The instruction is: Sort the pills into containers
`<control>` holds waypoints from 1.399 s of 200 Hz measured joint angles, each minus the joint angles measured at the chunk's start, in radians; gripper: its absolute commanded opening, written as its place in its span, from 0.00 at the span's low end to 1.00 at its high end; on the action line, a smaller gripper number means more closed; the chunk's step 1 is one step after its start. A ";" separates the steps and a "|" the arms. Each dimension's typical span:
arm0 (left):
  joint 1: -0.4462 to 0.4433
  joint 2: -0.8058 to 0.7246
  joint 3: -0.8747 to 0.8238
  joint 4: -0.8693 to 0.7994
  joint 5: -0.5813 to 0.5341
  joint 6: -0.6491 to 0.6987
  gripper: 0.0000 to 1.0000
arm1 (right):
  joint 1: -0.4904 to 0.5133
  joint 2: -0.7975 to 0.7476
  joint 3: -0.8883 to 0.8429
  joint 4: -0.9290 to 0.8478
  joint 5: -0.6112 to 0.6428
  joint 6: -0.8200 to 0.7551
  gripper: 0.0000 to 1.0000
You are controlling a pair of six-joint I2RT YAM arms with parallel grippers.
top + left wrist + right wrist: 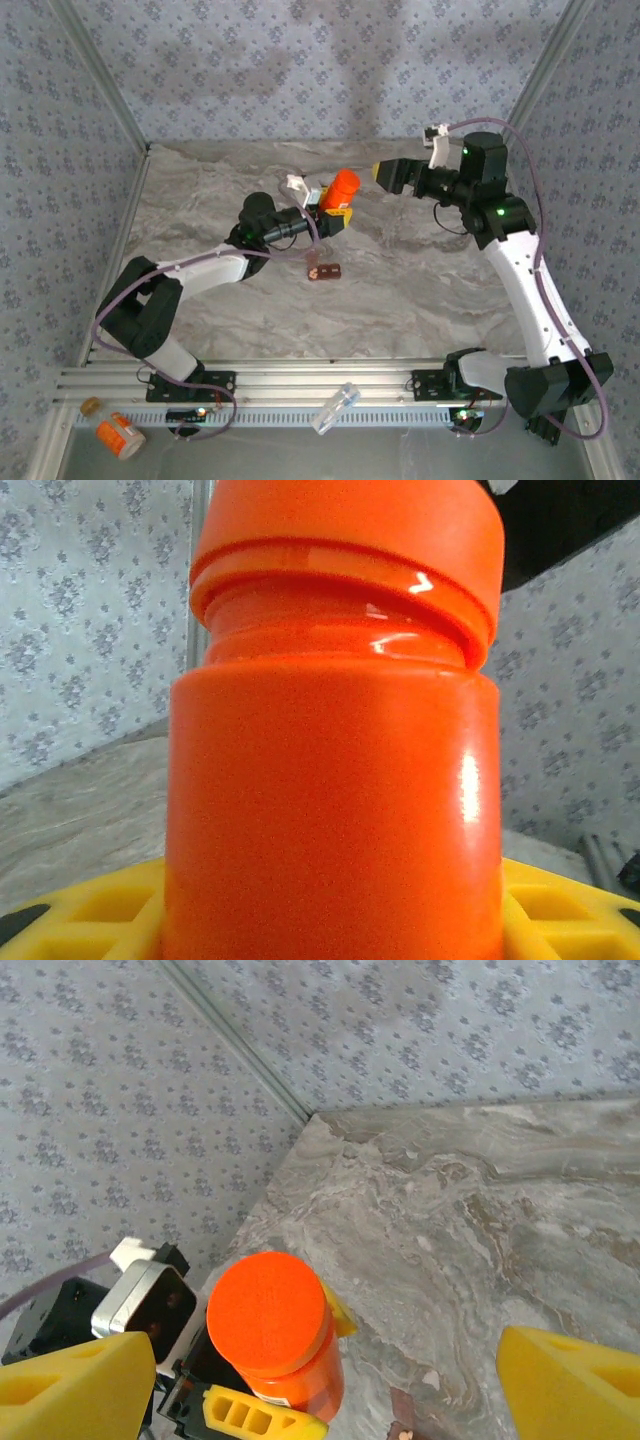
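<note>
Yellow fingers [90, 920] of the left gripper [333, 212] are clamping the orange bottle [343, 186], while the right gripper [378, 170] is hovering wide open and empty beside it (the dark red-brown box [324, 270] is lying on the table [430, 290] near the bottle).

The white-shelled left arm [205, 270] and right arm [530, 290] have black joints — lilac cables [541, 205] trail along them — and yellow wedge-shaped fingers [575, 1385].

In the left wrist view the orange bottle [330, 810] runs off the frame at twelve and six o'clock, so its base is unseen. From above, the red-brown box [324, 270] is small, but its compartments can still be made out. The right wrist view clips it at six o'clock. The right pincer's fingers [570, 1385] are cut off at five and seven o'clock.
</note>
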 measured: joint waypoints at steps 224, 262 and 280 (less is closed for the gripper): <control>0.000 0.000 0.014 -0.002 0.068 -0.100 0.00 | 0.171 0.170 0.097 -0.035 0.031 -0.091 0.80; 0.000 0.000 0.014 -0.002 0.068 -0.100 0.00 | 0.177 0.178 0.098 -0.055 0.030 -0.101 0.66; 0.000 0.000 0.014 -0.002 0.068 -0.099 0.00 | 0.177 0.179 0.098 -0.064 0.030 -0.108 0.57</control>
